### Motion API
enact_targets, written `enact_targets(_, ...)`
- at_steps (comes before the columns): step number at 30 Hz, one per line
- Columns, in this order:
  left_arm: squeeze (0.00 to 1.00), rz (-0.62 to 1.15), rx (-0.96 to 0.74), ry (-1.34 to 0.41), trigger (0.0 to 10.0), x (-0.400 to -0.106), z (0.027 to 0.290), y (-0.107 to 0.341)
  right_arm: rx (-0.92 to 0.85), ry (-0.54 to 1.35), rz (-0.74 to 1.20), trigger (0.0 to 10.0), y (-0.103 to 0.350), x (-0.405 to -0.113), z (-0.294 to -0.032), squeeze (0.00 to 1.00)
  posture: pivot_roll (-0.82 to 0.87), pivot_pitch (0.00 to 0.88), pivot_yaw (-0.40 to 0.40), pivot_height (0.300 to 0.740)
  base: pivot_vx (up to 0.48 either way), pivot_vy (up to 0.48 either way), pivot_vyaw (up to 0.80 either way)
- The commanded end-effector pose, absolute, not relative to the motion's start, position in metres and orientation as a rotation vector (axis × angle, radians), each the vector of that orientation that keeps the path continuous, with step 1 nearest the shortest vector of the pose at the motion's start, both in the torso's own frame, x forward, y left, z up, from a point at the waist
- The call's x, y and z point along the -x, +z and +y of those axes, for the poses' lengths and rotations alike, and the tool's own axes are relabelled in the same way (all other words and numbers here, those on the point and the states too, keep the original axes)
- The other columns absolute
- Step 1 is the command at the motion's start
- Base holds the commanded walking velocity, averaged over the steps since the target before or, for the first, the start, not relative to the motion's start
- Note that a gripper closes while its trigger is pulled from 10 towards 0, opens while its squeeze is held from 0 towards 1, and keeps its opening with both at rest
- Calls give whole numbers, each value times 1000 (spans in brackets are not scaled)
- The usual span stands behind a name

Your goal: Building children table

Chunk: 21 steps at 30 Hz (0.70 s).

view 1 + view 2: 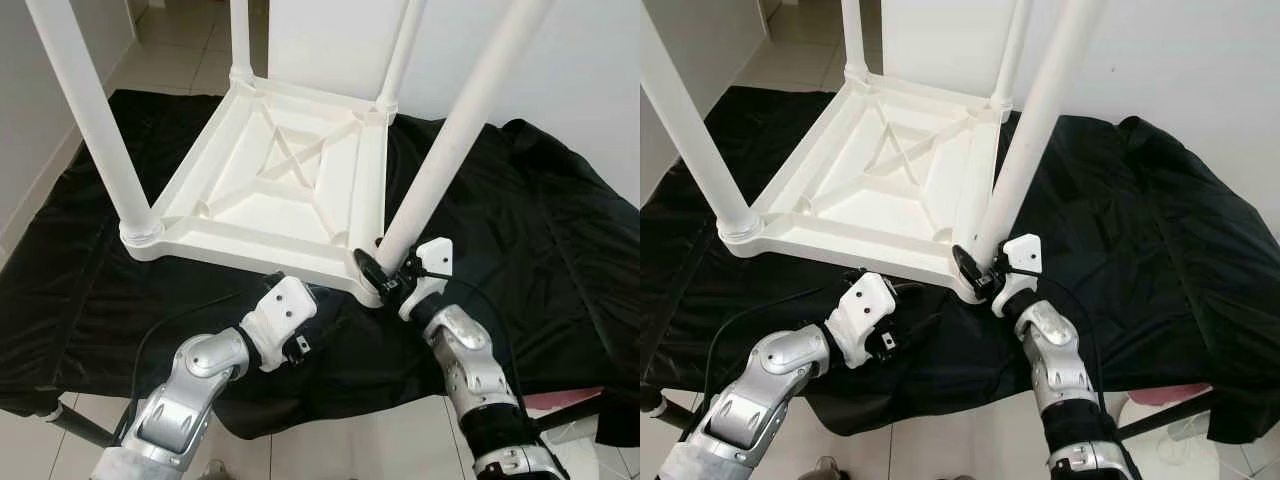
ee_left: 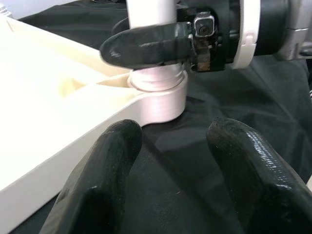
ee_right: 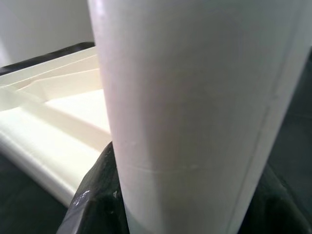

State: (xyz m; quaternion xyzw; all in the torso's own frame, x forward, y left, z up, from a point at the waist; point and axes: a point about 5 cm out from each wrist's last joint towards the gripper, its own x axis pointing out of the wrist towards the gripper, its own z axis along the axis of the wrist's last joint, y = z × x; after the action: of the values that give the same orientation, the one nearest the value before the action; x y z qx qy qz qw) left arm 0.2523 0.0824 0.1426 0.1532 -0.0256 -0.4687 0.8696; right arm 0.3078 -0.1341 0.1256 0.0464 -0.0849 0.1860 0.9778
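A white plastic children's table top (image 1: 250,248) lies upside down on a black cloth (image 1: 540,230), with its legs standing up from the corners. My right gripper (image 1: 384,276) is shut on the near-right leg (image 1: 450,140) just above its socket; in the right wrist view that leg (image 3: 195,97) stands between the black fingers (image 3: 92,200). My left gripper (image 2: 170,165) is open and low over the cloth, beside the table's near edge and just left of that corner. In the left wrist view the right gripper's finger (image 2: 146,46) wraps the leg base.
The other legs rise at near left (image 1: 90,120), far left (image 1: 240,40) and far right (image 1: 400,50). The cloth hangs over a low platform with a black tube (image 1: 70,425) below. Tiled floor lies in front, white walls at both sides, a pink object (image 1: 570,400) at bottom right.
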Motion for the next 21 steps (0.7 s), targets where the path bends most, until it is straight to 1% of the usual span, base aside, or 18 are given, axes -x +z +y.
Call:
enact_targets(1,0,-46,-337,-938,10000,-253,85,137,-153,250,-160,0,122,-305,-145,0,70,74,-94,740,0,0,0)
enact_targets(3,0,-46,-337,-938,10000,-253,85,137,-153,250,-160,0,122,-305,-145,0,70,74,-94,740,0,0,0)
enact_targets(4,0,-66,-355,-922,10000,-254,86,138,-196,135,-142,0,118,-302,-144,0,75,67,-88,740,0,0,0)
enact_targets(5,0,-66,-355,-922,10000,-254,86,138,-196,135,-142,0,118,-302,-144,0,75,67,-88,740,0,0,0)
enact_targets(8,0,-87,-363,-920,10000,-253,87,139,-197,22,-112,0,111,-298,-143,0,77,63,-82,740,0,0,0)
enact_targets(11,0,-92,-383,-910,10000,-254,91,139,-217,-30,-111,0,112,-297,-144,0,76,60,-78,740,0,0,0)
enact_targets(14,0,-89,-399,-898,10000,-255,95,138,-225,-38,-121,0,115,-296,-143,0,79,58,-73,740,0,0,0)
enact_targets(15,0,-89,-400,-897,10000,-255,97,138,-225,-37,-121,863,115,-296,-142,0,81,57,-74,740,0,0,0)
enact_targets(16,0,-89,-400,-897,10000,-255,97,138,-225,-37,-121,863,115,-296,-142,0,81,57,-74,740,0,0,0)
enact_targets(17,0,-90,-398,-898,10000,-256,98,139,-219,-38,-119,2392,115,-295,-142,0,81,57,-74,740,0,0,0)
enact_targets(18,0,-91,-399,-898,10000,-256,99,140,-217,-41,-128,3490,116,-294,-141,0,84,56,-72,740,0,0,0)
enact_targets(19,0,-88,-409,-894,10000,-257,103,140,-213,-29,-137,10000,117,-293,-141,0,84,54,-70,740,0,0,0)
enact_targets(21,0,-87,-416,-890,10000,-258,106,140,-212,-25,-141,10000,118,-291,-140,0,83,52,-67,740,0,0,0)
